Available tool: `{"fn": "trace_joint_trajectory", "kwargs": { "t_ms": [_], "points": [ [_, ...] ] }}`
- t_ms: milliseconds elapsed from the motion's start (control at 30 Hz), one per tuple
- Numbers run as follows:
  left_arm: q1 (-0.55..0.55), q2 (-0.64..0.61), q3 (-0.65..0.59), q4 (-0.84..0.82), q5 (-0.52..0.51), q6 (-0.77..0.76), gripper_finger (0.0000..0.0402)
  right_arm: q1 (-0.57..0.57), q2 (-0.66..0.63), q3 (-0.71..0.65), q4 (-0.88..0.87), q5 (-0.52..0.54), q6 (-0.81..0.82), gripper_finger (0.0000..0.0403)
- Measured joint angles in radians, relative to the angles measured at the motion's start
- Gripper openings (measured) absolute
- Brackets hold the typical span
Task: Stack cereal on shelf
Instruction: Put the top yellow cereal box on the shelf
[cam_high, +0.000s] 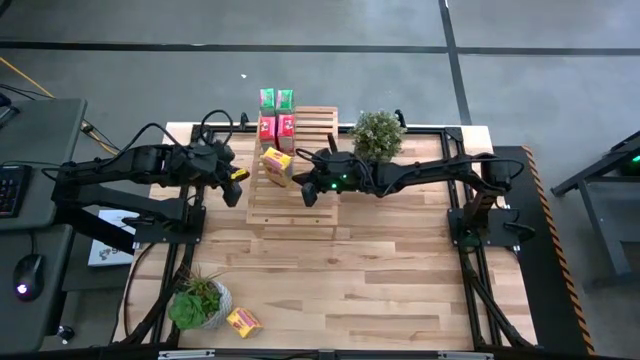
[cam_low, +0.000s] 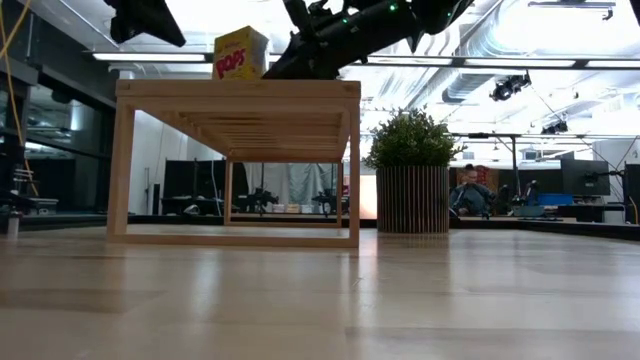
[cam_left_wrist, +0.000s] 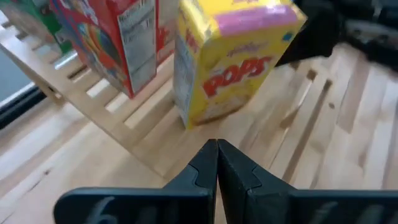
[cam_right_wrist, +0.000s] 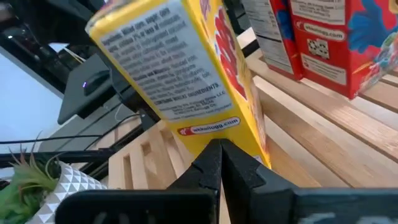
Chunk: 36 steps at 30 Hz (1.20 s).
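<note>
The shelf (cam_high: 300, 195) is a pale slatted rack at the table's far middle. On its top stand two green cereal boxes (cam_high: 276, 98), two red ones (cam_high: 277, 128) and, nearer, a yellow one (cam_high: 277, 163) that rests on its bottom face on the slats (cam_left_wrist: 143, 134). A second yellow box (cam_high: 243, 321) lies on the table at the near left. My left gripper (cam_left_wrist: 217, 163) is shut, just off the shelf's left edge, pointing at the yellow box (cam_left_wrist: 230, 56) without touching it. My right gripper (cam_right_wrist: 219, 158) is shut, over the shelf, right beside that box. My right gripper's shut fingertips (cam_right_wrist: 211, 155) stand at the lower edge of the yellow box's printed side panel (cam_right_wrist: 205, 127), coming from the table's right and slanting a little downward. I cannot tell whether they touch the box. The box stands on the shelf top.
A potted plant in a slatted pot (cam_high: 377, 135) stands just right of the shelf, under my right arm. Another plant in a white pot (cam_high: 198, 300) sits at the near left by the loose yellow box. Bare tabletop (cam_high: 400, 270) lies nearer than the shelf.
</note>
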<state>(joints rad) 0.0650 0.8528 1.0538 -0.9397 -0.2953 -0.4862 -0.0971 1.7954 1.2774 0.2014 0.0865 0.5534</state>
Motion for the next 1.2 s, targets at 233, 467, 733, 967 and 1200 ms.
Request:
{"fn": "trace_joint_trajectory", "kwargs": {
  "t_ms": [233,467,733,967,1200],
  "points": [
    [0.000,0.000,0.000,-0.008,-0.034,0.001,0.0000,-0.001,-0.003,0.000,0.013,-0.080,-0.030,0.0000],
    [0.000,0.013,0.000,0.041,-0.009,-0.018,0.0000,-0.014,-0.052,0.069,-0.333,-0.071,-0.162,0.0000],
    [-0.001,0.150,0.000,0.117,0.065,-0.009,0.0000,-0.048,-0.047,0.181,-0.355,0.022,-0.248,0.0000],
    [0.000,0.248,0.000,0.133,0.008,-0.017,0.0000,-0.060,-0.037,0.183,-0.328,0.039,-0.232,0.0000],
    [0.000,0.264,0.000,0.130,-0.080,-0.018,0.0000,-0.043,0.009,0.183,-0.225,0.004,-0.165,0.0000]
  ]
}}
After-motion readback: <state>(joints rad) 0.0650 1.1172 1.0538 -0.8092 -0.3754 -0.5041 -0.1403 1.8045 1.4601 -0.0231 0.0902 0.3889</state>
